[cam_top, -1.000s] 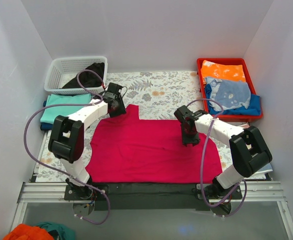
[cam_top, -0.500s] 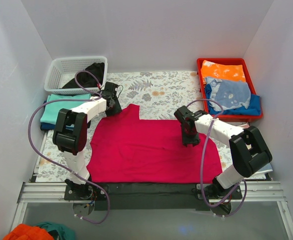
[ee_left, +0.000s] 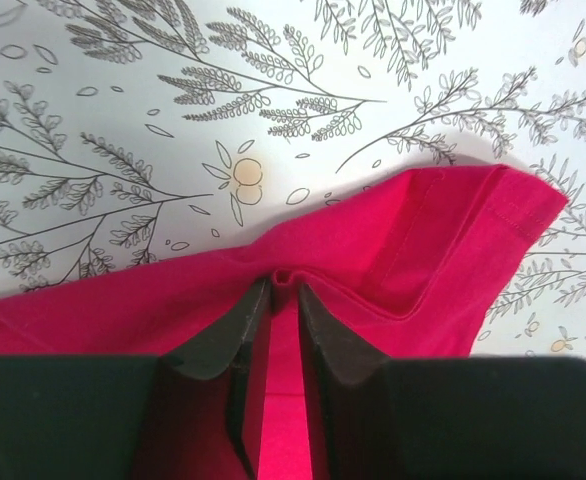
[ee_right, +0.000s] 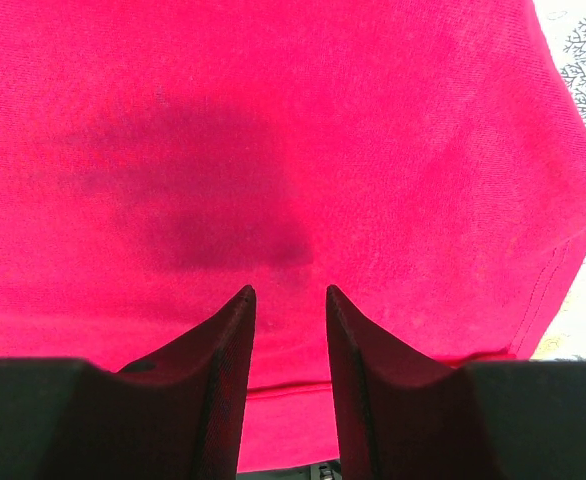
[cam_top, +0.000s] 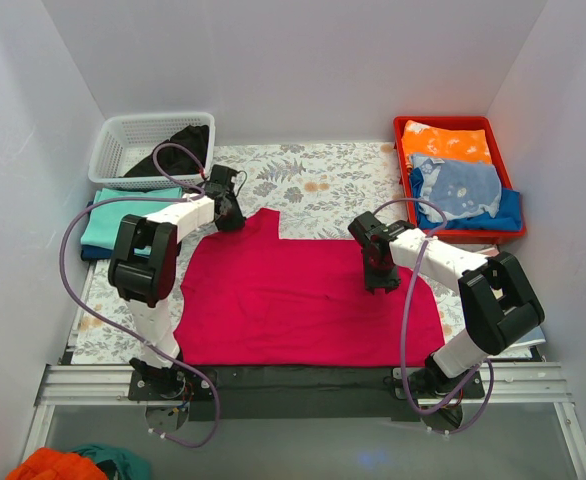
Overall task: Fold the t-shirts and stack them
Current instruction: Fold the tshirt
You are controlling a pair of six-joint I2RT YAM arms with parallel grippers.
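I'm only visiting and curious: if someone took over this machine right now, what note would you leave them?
Left gripper: fingers shut on the far-left corner of the red t-shirt.
Right gripper: fingers open over the shirt's right side, holding nothing.
The red t-shirt lies spread on the table, not yet folded.
A teal t-shirt lies folded at the table's left edge.
Left to do: fold the red one and stack it.

Left gripper point(ee_left: 283, 288) downward, seemingly onto t-shirt point(ee_left: 423, 240) edge
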